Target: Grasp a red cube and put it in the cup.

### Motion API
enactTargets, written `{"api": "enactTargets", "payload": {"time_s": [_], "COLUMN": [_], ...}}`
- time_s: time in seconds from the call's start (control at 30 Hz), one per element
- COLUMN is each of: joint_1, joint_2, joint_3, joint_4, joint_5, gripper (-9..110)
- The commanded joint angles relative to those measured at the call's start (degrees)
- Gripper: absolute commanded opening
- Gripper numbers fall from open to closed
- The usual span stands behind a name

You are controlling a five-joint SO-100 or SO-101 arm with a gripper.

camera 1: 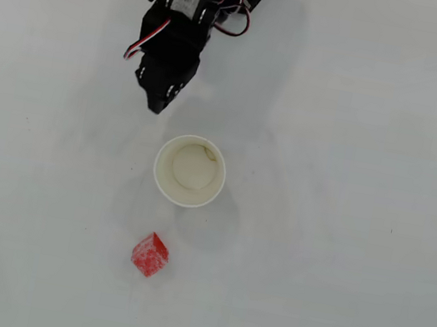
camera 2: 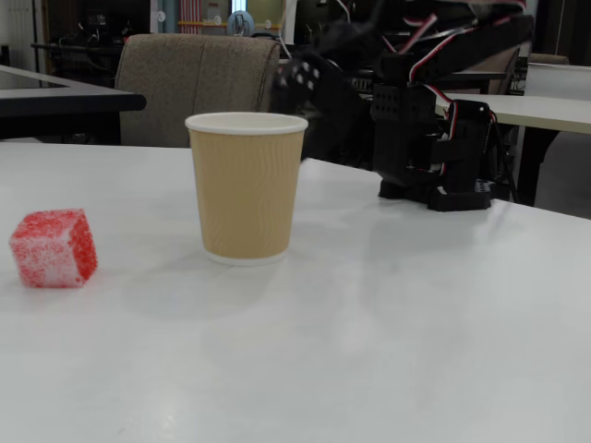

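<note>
Overhead view: red cube resting on bare white table, below the cup, near but not touching. Sits corner-on to the frame, so faces run diagonal; likely calls for wrist rotation before a clean pinch. Cup upright, mouth open upward, inside empty apart from a pale patch on the base.

Fixed view: cube at left of cup, a clear gap between them. Cup wall tan and ribbed, rim white. Stands directly between arm and cube, so any reach toward the cube probably has to pass over or around the rim; risk of knocking the cup if taken low.

Gripper at top of overhead view, above the cup, tip pointing down toward it, well apart from the cube. Holding nothing. Finger spread: none, fully shut; fingers merge into one dark shape from above, and blurred and partly behind the cup in the fixed view. Arm body folded low near table's far edge, red and white wires looped over it.

Judgement: task at its start, cube not yet grasped, approach the step in hand. Cup mouth much wider than cube, so drop tolerance looks generous.
</note>
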Motion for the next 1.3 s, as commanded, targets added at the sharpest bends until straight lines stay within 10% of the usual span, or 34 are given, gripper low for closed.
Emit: {"api": "enactTargets", "payload": {"time_s": [0.0, 0.53, 0.87, 1.27], "joint_1": [1.05, 5.19, 6.68, 4.66], "joint_2": [-6.06, -32.78, -49.92, -66.18], "joint_3": [-9.58, -27.69, -40.25, -53.26], "joint_4": [-3.52, -15.12, -28.3, -34.54], "joint_5": [-8.7, -19.69, -55.72, -73.3], "gripper": [1, 1, 0, 0]}}
